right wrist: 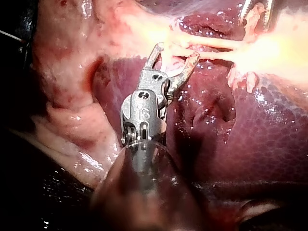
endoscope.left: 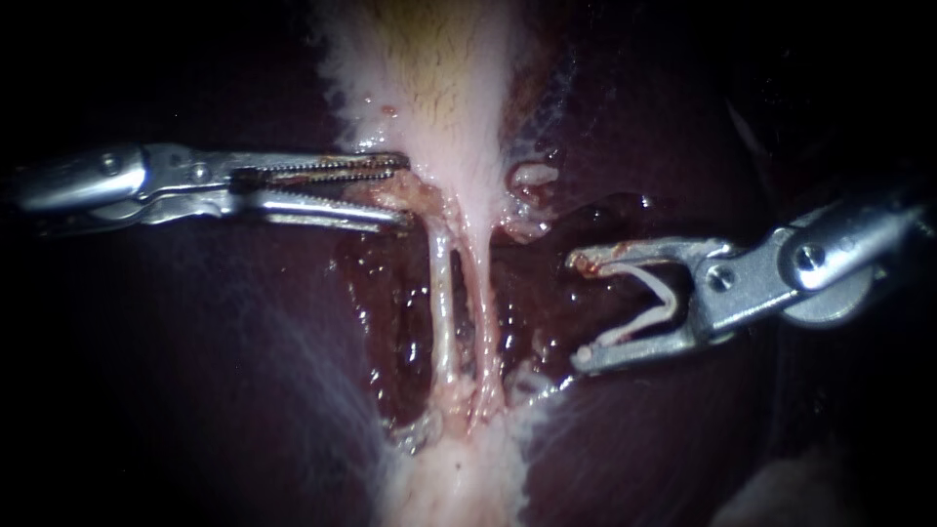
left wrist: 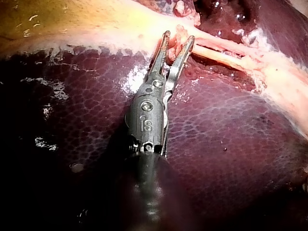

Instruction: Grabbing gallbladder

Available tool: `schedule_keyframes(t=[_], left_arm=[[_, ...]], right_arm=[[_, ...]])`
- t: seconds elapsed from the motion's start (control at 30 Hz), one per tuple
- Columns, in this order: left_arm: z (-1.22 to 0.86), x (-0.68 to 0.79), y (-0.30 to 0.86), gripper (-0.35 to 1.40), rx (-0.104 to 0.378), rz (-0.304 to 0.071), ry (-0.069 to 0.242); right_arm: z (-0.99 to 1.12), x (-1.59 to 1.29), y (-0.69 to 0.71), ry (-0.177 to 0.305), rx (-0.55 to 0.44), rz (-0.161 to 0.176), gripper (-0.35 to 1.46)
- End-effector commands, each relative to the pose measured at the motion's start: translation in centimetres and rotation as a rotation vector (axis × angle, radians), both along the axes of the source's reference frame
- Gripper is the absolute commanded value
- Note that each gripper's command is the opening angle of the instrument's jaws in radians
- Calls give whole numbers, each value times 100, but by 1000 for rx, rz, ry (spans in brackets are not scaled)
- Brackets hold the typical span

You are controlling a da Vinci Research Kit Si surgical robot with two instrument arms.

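Observation:
The pale gallbladder (endoscope.left: 439, 88) hangs from above and narrows into two thin tubes (endoscope.left: 444, 312) running down the middle. My left instrument (endoscope.left: 402, 192) comes in level from the left. Its toothed jaws stand a little apart with a lump of the gallbladder's lower edge filling the gap and touching both. The left wrist view shows the same hold at the left instrument's tip (left wrist: 179, 37). My right instrument (endoscope.left: 578, 310) sits to the right of the tubes, jaws wide open and clear of them, with a pale strip lining their inner faces. In its own view the right instrument (right wrist: 175, 52) stops short of the tubes.
Dark red liver (endoscope.left: 195, 371) lies on both sides. A raw, wet, dissected bed (endoscope.left: 390, 322) surrounds the tubes. Pale tissue (endoscope.left: 459, 478) continues below where the tubes end. A small pale tag (endoscope.left: 532, 176) sits to the right of the gallbladder.

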State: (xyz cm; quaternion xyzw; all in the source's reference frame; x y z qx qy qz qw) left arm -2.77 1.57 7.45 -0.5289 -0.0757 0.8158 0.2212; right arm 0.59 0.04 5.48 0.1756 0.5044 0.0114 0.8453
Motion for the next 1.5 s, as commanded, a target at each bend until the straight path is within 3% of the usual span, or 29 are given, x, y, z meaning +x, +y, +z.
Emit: schedule_keyframes(t=[0.03, 0.17, 0.3, 0.43, 0.53, 0.67, 0.77, 0.93, 1.03, 1.3, 1.5], left_arm=[[2, 0, -1, 24, 0, -1, 5], [9, 0, -2, 24, 0, 4, 13], [9, 1, -2, 2, 0, 4, 12], [10, 4, -1, -5, 4, 12, 21], [11, 6, -1, -35, 10, 24, 37], [8, 11, -1, -35, 17, 38, 43], [-3, 15, 1, -35, 27, 50, 40], [-32, 30, 9, -35, 117, 37, 28], [-50, 40, 18, -35, 144, 35, 19], [-87, 58, 35, -35, 161, 36, -15], [-93, 61, 37, -35, 160, 29, -25]], right_arm=[[0, 0, 0, 0, 0, 0, 49], [0, 0, 0, 0, 0, 0, 49], [0, 0, 0, 0, 0, 0, 49], [0, 0, 0, 0, 0, 0, 49], [0, 0, 0, 0, 0, 0, 49], [0, 0, 0, 0, 0, 0, 49], [0, 0, 0, 0, 0, 0, 49], [-1, 0, -1, 0, 0, -1, 49], [-1, 0, -1, 0, 0, -1, 49], [-1, 0, -1, 0, 0, -1, 49], [0, -1, 0, 0, 0, -1, 49]])
